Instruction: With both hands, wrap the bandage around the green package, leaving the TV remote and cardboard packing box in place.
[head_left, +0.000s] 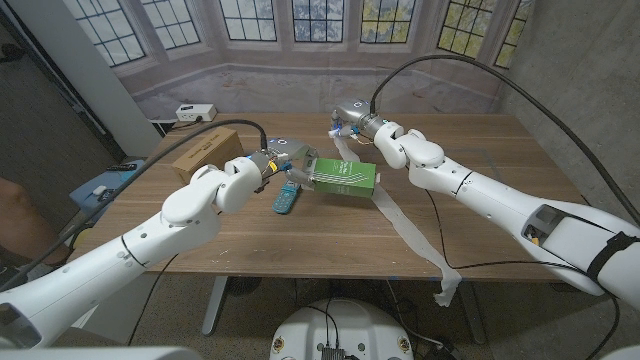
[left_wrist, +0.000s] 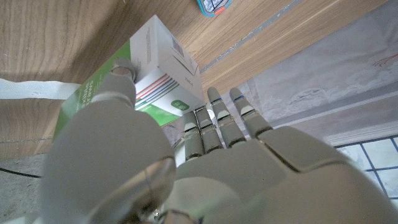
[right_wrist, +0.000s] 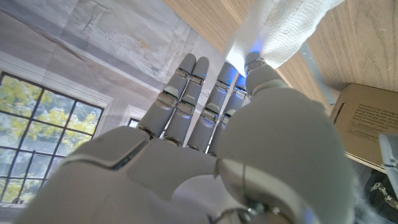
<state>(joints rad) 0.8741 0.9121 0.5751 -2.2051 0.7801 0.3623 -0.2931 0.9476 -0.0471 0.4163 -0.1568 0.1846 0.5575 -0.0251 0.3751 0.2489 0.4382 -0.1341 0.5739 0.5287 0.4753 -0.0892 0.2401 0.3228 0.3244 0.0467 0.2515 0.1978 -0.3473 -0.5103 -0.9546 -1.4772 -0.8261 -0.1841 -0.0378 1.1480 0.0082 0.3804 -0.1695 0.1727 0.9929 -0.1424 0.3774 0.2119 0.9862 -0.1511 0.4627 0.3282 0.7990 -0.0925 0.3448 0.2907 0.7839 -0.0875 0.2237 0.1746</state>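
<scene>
As we read the head view, the left hand (head_left: 283, 163) grips the green package (head_left: 343, 177) at mid-counter; the right hand (head_left: 350, 118) pinches the bandage (head_left: 412, 232), whose tail trails off the counter (head_left: 500, 220) edge. Left wrist view: thumb on the package. Right wrist view: gauze between fingers (right_wrist: 261, 70). We judge wrapping barely begun; TV remote (head_left: 286, 199) and cardboard box (head_left: 205, 151) undisturbed.

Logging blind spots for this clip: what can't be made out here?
- Head view: the TV remote is partly hidden behind the left hand.
- Head view: how many bandage turns circle the green package is hidden.
- Right wrist view: the picture's edge cuts off part of the cardboard packing box.
</scene>
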